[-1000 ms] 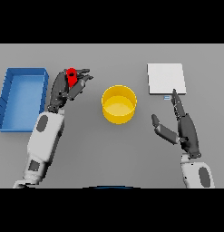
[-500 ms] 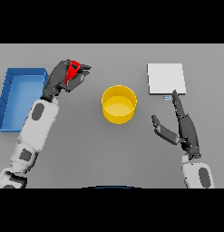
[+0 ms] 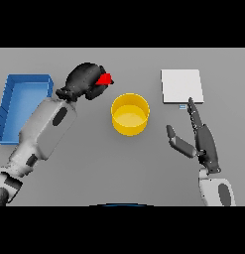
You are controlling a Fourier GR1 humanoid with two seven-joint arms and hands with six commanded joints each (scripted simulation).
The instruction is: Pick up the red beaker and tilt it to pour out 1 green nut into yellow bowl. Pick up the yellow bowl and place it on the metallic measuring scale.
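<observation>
The left hand (image 3: 84,79) was curled tight around the red beaker (image 3: 103,79), with only a bit of red poking out on the side facing the yellow bowl (image 3: 129,114). It was held up left of the bowl, near it but not over it. The bowl sat on the plain grey bench (image 3: 94,158) about mid-scene, and I couldn't make out any nut inside it. Left of the hand, a blue bin (image 3: 15,99) sat at the bench's edge. Over on the other side, the right hand (image 3: 201,141) was low near the bench, fingers straight and thumb spread, holding nothing, fingertips pointing at the metallic measuring scale (image 3: 181,85) just beyond them. Nothing of the room showed past the bench.
</observation>
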